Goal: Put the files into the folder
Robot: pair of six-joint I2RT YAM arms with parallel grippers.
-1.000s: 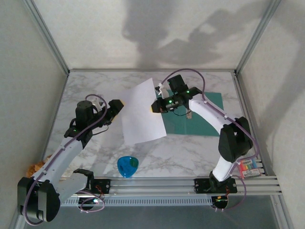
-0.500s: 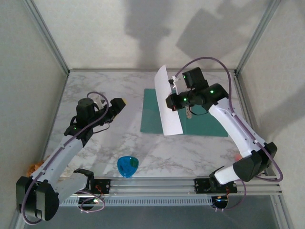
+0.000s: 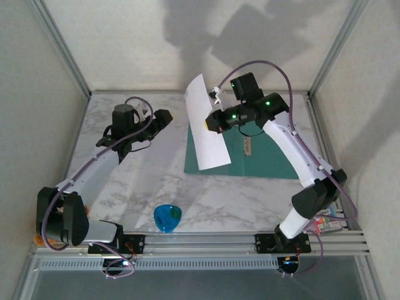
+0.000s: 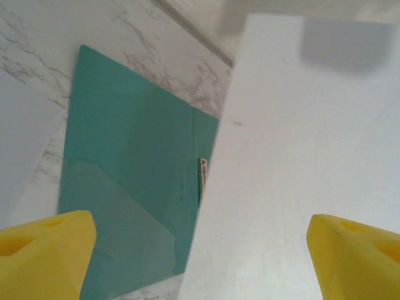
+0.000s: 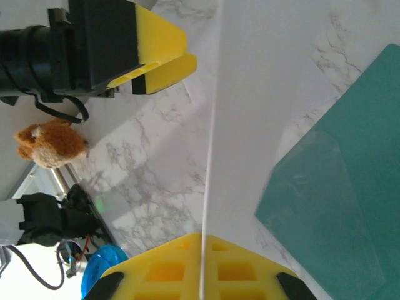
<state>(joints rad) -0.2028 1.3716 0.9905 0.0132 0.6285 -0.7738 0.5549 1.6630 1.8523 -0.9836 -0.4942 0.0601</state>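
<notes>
Currently right gripper (image 3: 210, 124) clamps files (image 3: 207, 149) edge, sheet tilted above folder (image 3: 270, 157).

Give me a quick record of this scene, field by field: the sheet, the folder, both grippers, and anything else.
sheet: white, lifted and tilted, over the folder's left edge
folder: teal, flat on the table
right gripper: shut on the sheet's edge
left gripper: open, empty, left of the sheet
other: blue cup near the front edge
</notes>
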